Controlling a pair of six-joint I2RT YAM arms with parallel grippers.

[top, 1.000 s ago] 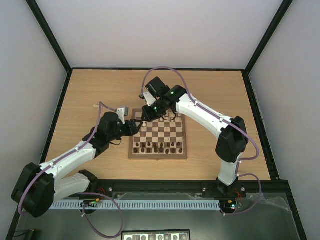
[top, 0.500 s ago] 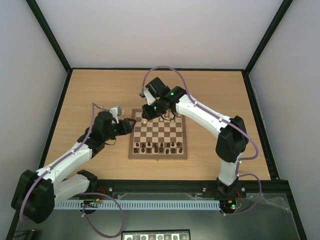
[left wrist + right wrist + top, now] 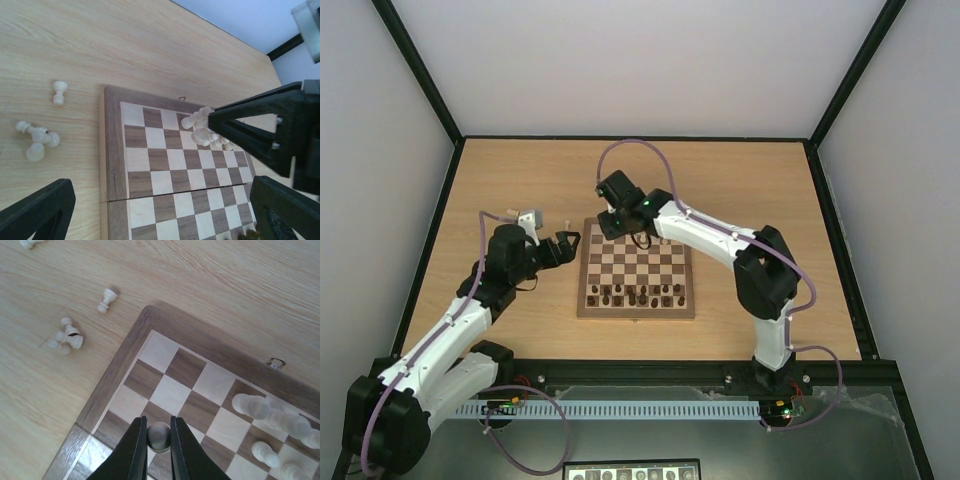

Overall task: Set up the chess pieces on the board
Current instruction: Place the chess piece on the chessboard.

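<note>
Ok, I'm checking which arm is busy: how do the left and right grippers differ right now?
The left gripper is wide open and empty; the right gripper is shut on a pale chess piece. The left gripper sits beside the board's left edge; the right gripper is over the board's squares near its far-left corner. Both are black two-finger grippers.

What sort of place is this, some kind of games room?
Probably a robot test cell: two white-and-black robot arms bolted at the edge of a pale wooden table, plain white walls with black frame posts, and a square wooden chessboard laid between the arms.
</note>
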